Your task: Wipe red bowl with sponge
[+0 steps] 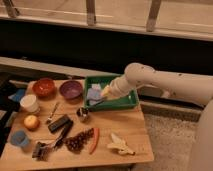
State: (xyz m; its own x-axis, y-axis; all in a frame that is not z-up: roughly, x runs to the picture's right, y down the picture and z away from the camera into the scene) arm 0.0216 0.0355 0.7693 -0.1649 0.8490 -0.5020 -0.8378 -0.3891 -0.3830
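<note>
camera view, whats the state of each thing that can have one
gripper, raised above the green tray
green tray, holds pale items, too blurred to name
red bowl, upright, looks empty, far from the gripper
purple bowl, upright, looks empty
white cup, upright
blue cup, upright

No legible text, labels, brands, numbers or signs anywhere on the desk. Checked red bowl (44,86) at far left corner, green tray (127,102) along far edge, white cup (29,102) at left edge: plain surfaces, nothing to read. Arm casing plain as well. Gripper (103,93) raised over left half of the green tray, toward far edge of desk.
</note>
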